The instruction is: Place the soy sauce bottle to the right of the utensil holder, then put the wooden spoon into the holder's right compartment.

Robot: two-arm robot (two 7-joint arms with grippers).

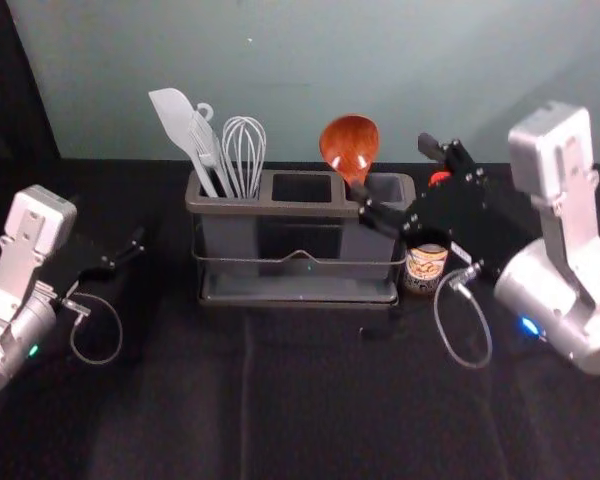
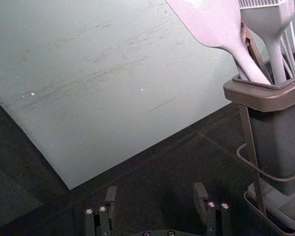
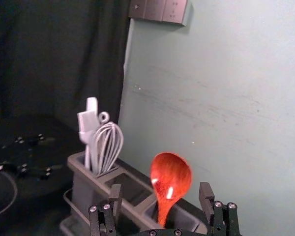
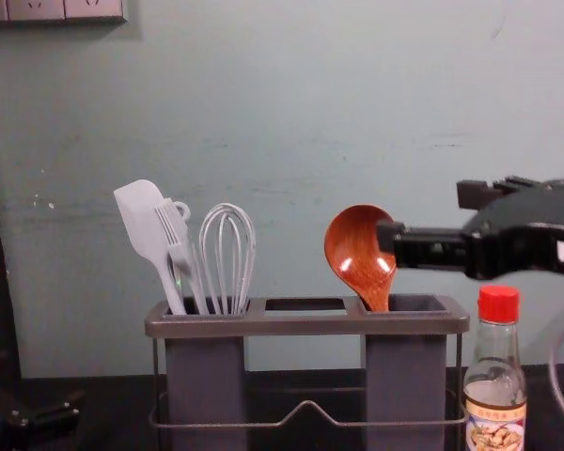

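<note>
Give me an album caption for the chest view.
Wooden spoon in the utensil holder's right compartment, soy sauce bottle to its right, open right gripper near the spoon.

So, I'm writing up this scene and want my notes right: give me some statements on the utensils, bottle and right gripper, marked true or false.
1. The wooden spoon stands in the right compartment of the holder. True.
2. The soy sauce bottle is left of the holder. False: the soy sauce bottle is to its right.
3. The whisk and spatula share the left compartment. True.
4. The right gripper is clamped on the spoon. False: the right gripper is open.
</note>
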